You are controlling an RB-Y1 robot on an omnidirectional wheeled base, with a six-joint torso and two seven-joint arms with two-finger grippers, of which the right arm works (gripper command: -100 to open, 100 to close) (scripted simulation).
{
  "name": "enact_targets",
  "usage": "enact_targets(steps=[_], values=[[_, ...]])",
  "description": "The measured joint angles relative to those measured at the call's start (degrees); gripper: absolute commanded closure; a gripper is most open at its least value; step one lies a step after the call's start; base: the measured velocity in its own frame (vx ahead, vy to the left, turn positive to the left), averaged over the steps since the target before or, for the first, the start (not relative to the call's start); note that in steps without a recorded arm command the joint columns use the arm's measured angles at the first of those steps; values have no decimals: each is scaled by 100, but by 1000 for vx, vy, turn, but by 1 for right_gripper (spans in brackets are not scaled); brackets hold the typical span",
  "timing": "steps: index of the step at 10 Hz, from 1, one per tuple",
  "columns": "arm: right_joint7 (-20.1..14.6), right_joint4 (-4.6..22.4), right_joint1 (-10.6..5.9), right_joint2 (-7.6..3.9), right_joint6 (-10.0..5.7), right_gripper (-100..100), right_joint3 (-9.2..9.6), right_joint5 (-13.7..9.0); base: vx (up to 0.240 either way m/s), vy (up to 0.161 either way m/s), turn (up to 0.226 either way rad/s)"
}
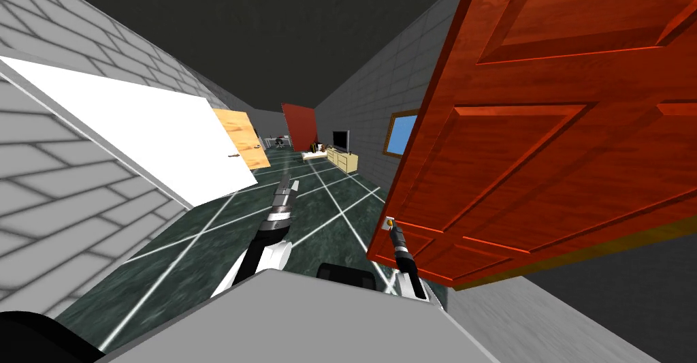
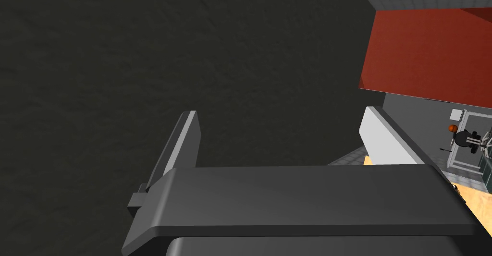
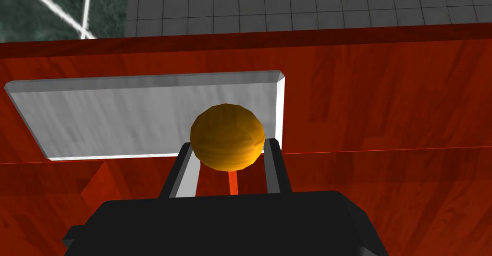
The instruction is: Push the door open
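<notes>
At 2 o'clock, door (image 1: 544,141): red, panelled, wood grain; takes up the right side of the head view; its knob edge is the near lower corner, at about 5 o'clock from centre; can't tell how far it is swung.
knob (image 3: 227,137): round, yellow-orange, on a short stem over the plate; sits at the door's near edge.
plate (image 3: 120,118): flat grey rectangle on the door face, behind the knob and running off to one side of it.
right hand (image 3: 230,143): reached up to the door at 1 o'clock of my chest; fingers narrowed, one on each side of the knob and touching it; grips the knob.
left hand (image 2: 281,112): arm stretched forward at 12 o'clock over the floor, well apart from the door; fingers (image 2: 185,142) spread wide, nothing between them.
floor (image 1: 224,243): dark green marble look, white lines crossing.
wall (image 1: 68,175): grey brick pattern, 9 o'clock.
white door (image 1: 136,127): plain white leaf, 10 o'clock, standing out from that wall.
tan door (image 1: 238,137): light wood, just past the white door, 11 o'clock.
far red door (image 1: 299,126): small, 12 o'clock, end of the hallway.
TV (image 1: 340,139): dark screen, 12 to 1 o'clock, above the cabinet.
cabinet (image 1: 342,159): low, pale yellow, against the right wall.
frame (image 1: 400,134): brown with a blue pane, on the grey wall, just beside the door's far edge.
</notes>
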Motion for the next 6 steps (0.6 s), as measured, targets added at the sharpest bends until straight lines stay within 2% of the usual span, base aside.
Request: enact_targets(steps=[1, 5, 6], values=[[36, 96, -65, -3, -17, 100, -83, -46, 176, 71, -52], [188, 161, -128, 38, 36, 100, -348, -186, 184, 77, -59], [216, 180, -151, 38, 47, 100, -408, -217, 73, 19, -32]])
